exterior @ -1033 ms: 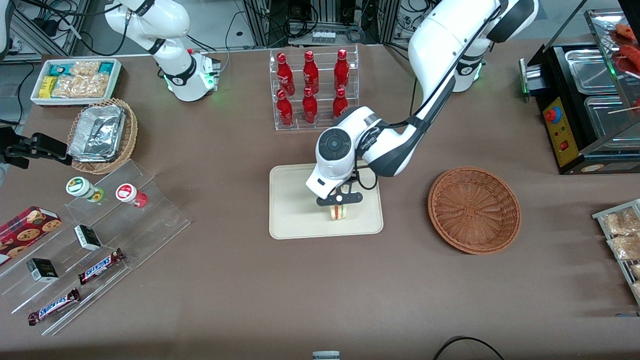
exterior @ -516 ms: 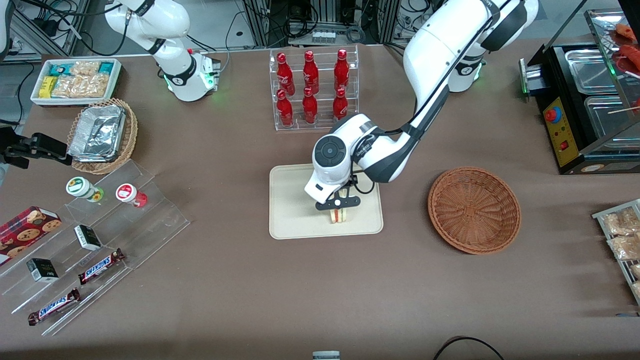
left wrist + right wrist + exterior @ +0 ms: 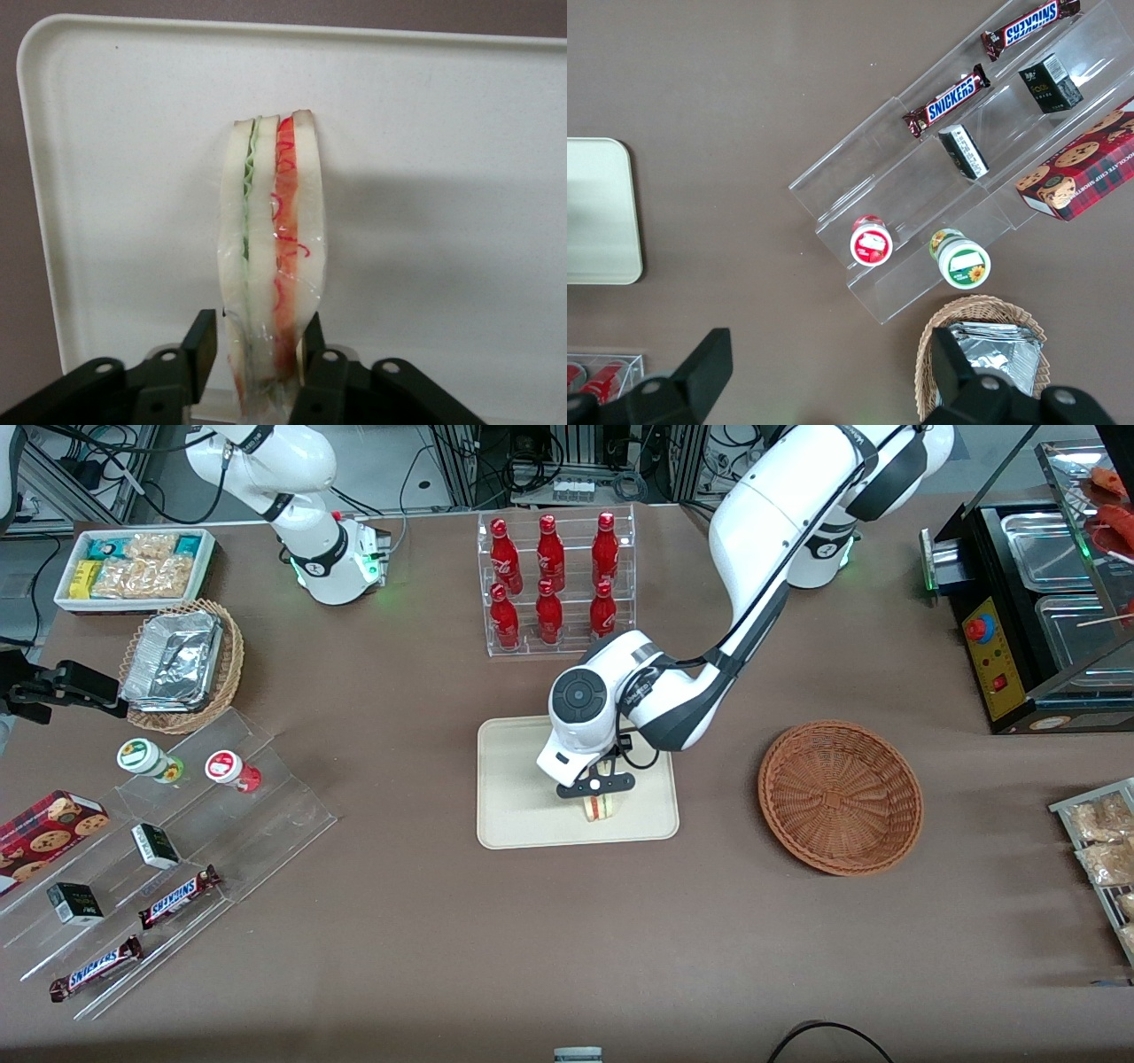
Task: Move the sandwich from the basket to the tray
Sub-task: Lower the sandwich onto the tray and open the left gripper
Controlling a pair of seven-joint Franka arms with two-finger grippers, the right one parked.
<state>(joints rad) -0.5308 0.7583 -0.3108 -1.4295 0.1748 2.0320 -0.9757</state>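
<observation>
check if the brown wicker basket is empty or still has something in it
Empty: only bare weave shows inside the basket. The sandwich is over the tray, pinched in the tool.

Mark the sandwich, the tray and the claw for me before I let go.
sandwich (image 3: 273,257): left wrist view, on its striped filling edge.
tray (image 3: 518,779): front view, on its bare floor.
claw (image 3: 259,354): left wrist view, midway between its fingertips, shut on the sandwich.

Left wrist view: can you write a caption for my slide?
The pincer grips a wrapped sandwich standing on edge over the cream tray.
</observation>
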